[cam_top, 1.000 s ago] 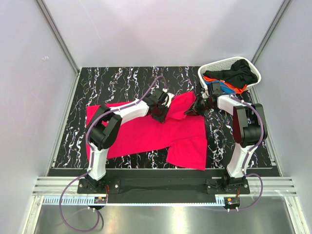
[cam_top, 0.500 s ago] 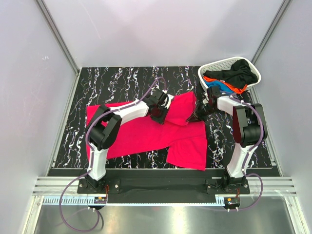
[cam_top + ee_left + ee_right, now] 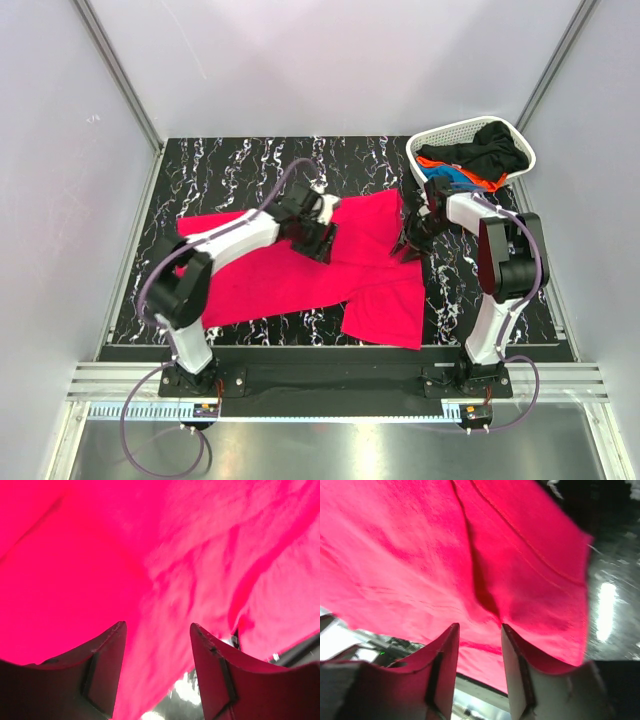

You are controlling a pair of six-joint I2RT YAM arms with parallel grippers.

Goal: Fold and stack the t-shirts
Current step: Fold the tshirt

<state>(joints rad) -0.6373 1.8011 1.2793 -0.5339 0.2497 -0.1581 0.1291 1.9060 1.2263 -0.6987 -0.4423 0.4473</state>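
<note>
A large pinkish-red t-shirt (image 3: 290, 280) lies spread on the black marbled table (image 3: 230, 170), its right part rumpled and folded over itself. My left gripper (image 3: 318, 240) sits low over the shirt's upper middle, open, with red cloth (image 3: 165, 555) past the fingertips and nothing between them (image 3: 157, 626). At the shirt's upper right edge my right gripper (image 3: 408, 240) is open too (image 3: 480, 626); a crease of the cloth (image 3: 480, 580) runs just beyond its fingers. Black (image 3: 490, 150), blue (image 3: 455, 178) and orange (image 3: 487, 184) t-shirts lie heaped in the basket.
The white lattice basket (image 3: 450, 127) stands at the table's far right corner, just behind my right arm. Grey walls close in the left, back and right sides. Bare table shows behind the red shirt and to its left.
Both grippers have opened and let go of the red shirt. The left arm has swung left and its gripper has shifted slightly left. The shirt's upper right part now lies lower.
</note>
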